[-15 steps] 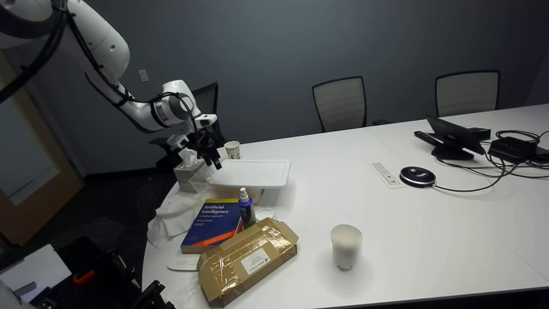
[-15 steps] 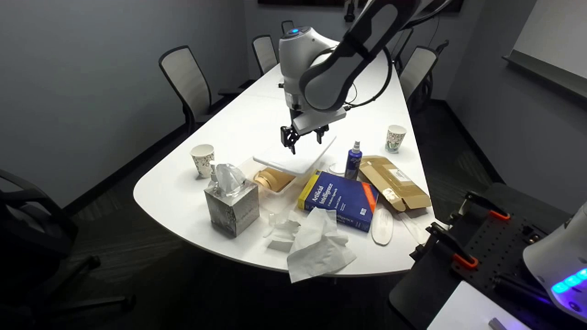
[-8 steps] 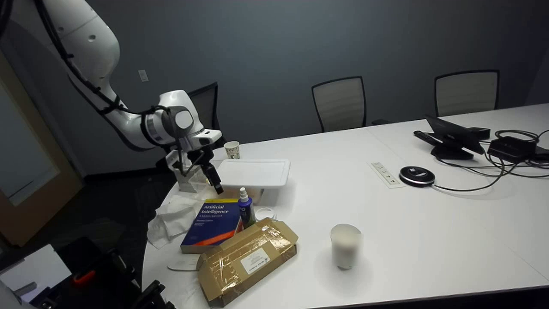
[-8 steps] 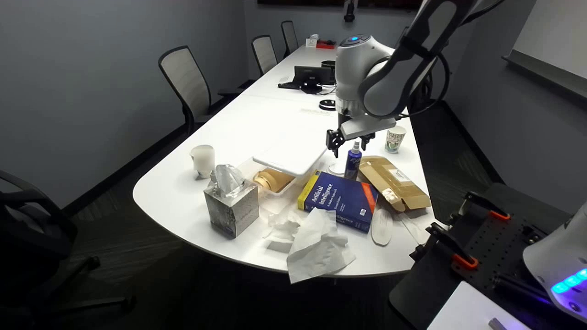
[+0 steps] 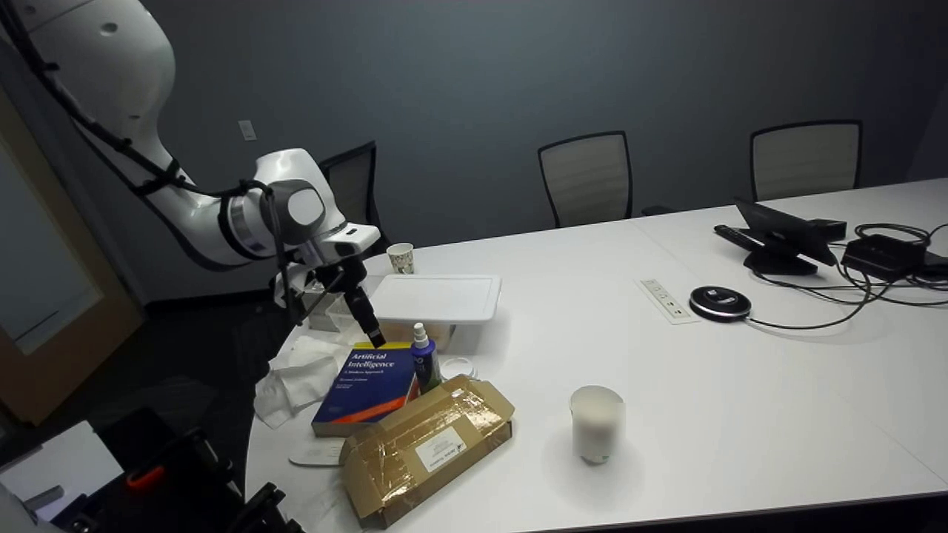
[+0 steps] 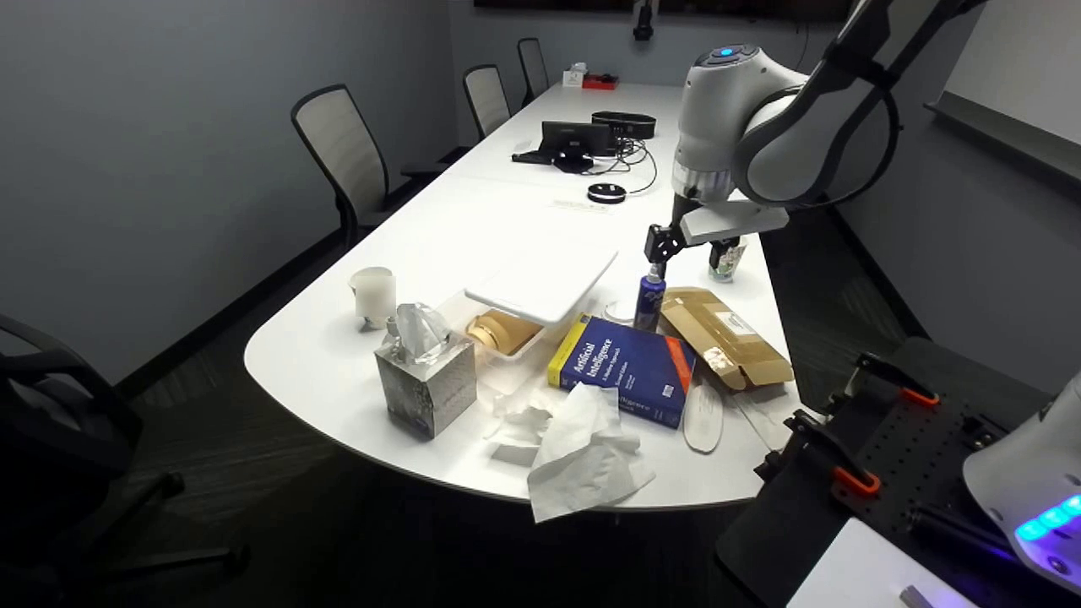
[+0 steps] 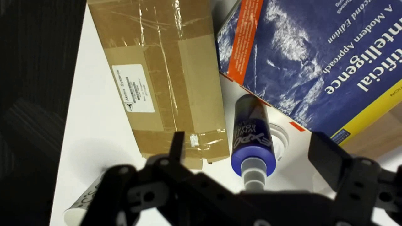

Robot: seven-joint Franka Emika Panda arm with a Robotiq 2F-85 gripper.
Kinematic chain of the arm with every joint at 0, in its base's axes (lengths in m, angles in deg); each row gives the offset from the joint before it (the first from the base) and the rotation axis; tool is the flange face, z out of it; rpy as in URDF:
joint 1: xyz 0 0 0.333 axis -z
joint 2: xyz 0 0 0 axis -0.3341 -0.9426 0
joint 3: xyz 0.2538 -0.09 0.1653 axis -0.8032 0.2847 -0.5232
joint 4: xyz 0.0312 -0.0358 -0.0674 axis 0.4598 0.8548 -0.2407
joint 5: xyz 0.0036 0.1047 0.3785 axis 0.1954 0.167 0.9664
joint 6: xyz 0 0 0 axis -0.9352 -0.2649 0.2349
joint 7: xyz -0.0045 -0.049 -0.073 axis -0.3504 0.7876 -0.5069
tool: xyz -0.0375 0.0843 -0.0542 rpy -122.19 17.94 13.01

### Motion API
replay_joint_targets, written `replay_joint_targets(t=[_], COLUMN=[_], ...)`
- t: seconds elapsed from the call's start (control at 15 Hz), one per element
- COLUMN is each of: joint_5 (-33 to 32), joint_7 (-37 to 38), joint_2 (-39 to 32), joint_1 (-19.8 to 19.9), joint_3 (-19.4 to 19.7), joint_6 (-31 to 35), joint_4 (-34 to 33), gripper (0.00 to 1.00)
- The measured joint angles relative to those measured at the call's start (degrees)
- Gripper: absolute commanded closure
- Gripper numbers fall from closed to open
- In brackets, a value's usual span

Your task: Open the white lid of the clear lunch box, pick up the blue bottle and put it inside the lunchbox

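Observation:
The blue bottle (image 7: 252, 135) stands upright with its pale spray nozzle pointing up, between the book and the cardboard box. My gripper (image 7: 247, 141) is open above it; in the wrist view the bottle shows between the spread fingers, touching neither. In an exterior view the gripper (image 6: 691, 260) hangs just behind and above the nozzle of the bottle (image 6: 649, 306). The white lid (image 6: 545, 283) lies askew over the clear lunch box (image 6: 525, 345), leaving one end uncovered. Through that end a tan item shows inside. The lid (image 5: 435, 298) overhangs the box on the far side from the arm.
Close by the bottle are a blue book (image 6: 625, 367), a cardboard box (image 6: 726, 338) and a white ring-shaped roll (image 7: 279, 141). A tissue box (image 6: 428, 384) and crumpled tissue (image 6: 587, 456) lie near the table's rounded end. Paper cups (image 5: 597, 426) (image 5: 401, 258) stand farther out.
My open gripper has moved from above the white lid across to the blue bottle, on the cardboard box's side. Lid, lunch box and bottle have stayed in place.

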Motion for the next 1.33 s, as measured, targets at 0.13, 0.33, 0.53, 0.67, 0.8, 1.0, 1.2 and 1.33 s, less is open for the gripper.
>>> replay_joint_targets(t=[0.13,0.33,0.53,0.67,0.8,1.0,1.2,1.33], joint_5=[-1.0,-1.1,-0.2,1.3,2.9,7.1,18.3,23.8], joint_7=[-0.3,-2.1,-5.2,-7.6,-10.0,-14.6,-25.7,-30.9], joint_2=[-0.2,-1.3,-2.9,-4.3,-5.9,-8.8,-11.4,-12.8], joint_1=[1.6,3.4,6.1,8.8,12.1,16.2,16.6,16.7], joint_3=[0.0,0.1,-1.1,-3.3,-6.4,-10.9,-12.4,-13.3], joint_6=[3.8,9.4,13.4,15.1,16.2,16.5,16.4,16.2], joint_4=[0.3,0.2,-0.3,-0.9,-1.8,-4.3,-6.9,-8.4], gripper=[0.00,0.00,0.00,0.00,0.00,0.00,0.00,0.00])
